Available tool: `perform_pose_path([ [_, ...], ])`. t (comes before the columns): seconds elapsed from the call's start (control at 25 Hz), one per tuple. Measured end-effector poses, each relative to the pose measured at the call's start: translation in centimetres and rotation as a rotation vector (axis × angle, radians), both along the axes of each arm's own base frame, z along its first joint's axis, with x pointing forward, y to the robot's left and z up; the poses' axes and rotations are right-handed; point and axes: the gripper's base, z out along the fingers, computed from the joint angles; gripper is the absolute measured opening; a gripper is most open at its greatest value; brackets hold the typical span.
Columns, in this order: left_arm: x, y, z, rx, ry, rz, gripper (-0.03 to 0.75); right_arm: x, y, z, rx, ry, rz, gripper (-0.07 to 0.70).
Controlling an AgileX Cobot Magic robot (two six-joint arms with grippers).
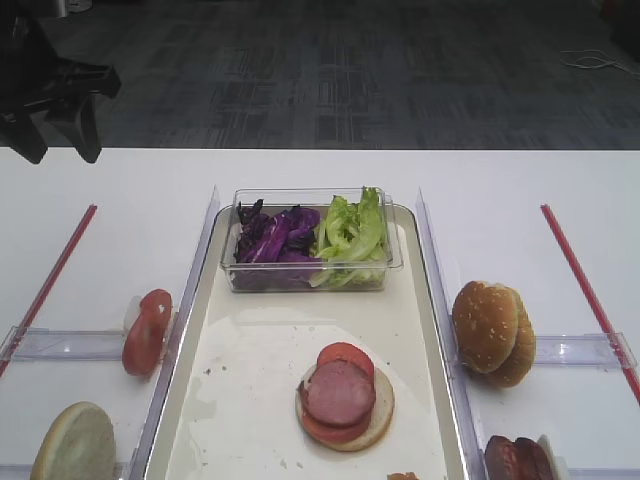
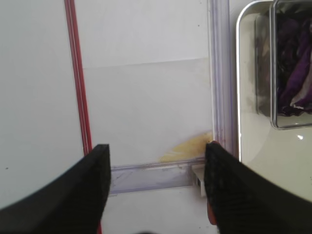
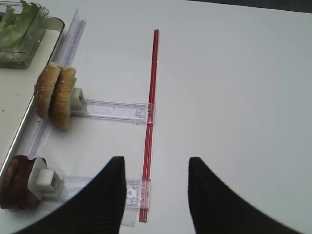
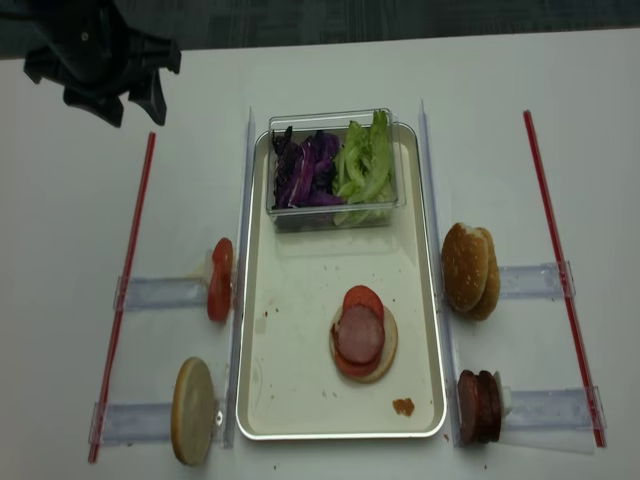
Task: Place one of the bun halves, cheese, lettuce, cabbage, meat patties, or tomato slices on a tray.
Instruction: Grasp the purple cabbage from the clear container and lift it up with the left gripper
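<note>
On the far left of the white desk (image 4: 60, 230), the left end effector (image 4: 128, 102) hangs above the back corner with its dark fingers (image 2: 83, 190) spread wide and nothing between them; its wrist view looks down on a red strip (image 2: 78, 87) and a clear rail beside the tray's edge. Below it, two tomato slices (image 1: 146, 330) stand on edge in a clear holder (image 4: 160, 292) just left of the tray, and a pale bun half (image 4: 193, 410) stands on edge in the holder nearer the front. In the middle lies the cream tray (image 4: 290, 380) with its thin metallic rim. At its back sits a clear plastic tub (image 1: 250, 280) holding purple cabbage (image 1: 275, 238) on its left side and green lettuce (image 1: 352, 232) on its right. Toward the front of the tray lies a stack: a bun half with its cut face up, tomato on it, and a meat patty (image 1: 340, 392) on top, with another tomato slice showing behind the patty. A small reddish scrap (image 4: 403, 406) lies near the tray's front right corner. Right of the tray, two bun halves (image 1: 492, 332) stand on edge together in a holder, and dark meat patties (image 4: 478, 406) stand on edge in the holder in front of them. In its wrist view, the right end effector (image 3: 156, 195) hovers over the bare desk beside another red strip (image 3: 151, 112), fingers parted and holding nothing.
</note>
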Motion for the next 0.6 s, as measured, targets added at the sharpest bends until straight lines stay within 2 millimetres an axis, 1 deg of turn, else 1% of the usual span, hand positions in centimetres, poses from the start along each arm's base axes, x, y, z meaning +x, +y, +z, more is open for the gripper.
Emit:
perform_pose_path([
  [0.12,0.0,-0.1,0.0,-0.006,0.001,-0.001,0.403,0.0,0.0,0.0,0.000,0.000,0.000,0.328],
  [0.24,-0.1,-0.8,0.0,-0.016,0.002,-0.015,0.403,0.0,0.0,0.0,0.000,0.000,0.000,0.328],
  [0.6,-0.7,-5.1,0.1,-0.038,-0.011,-0.089,0.403,0.0,0.0,0.0,0.002,0.000,-0.001,0.328],
])
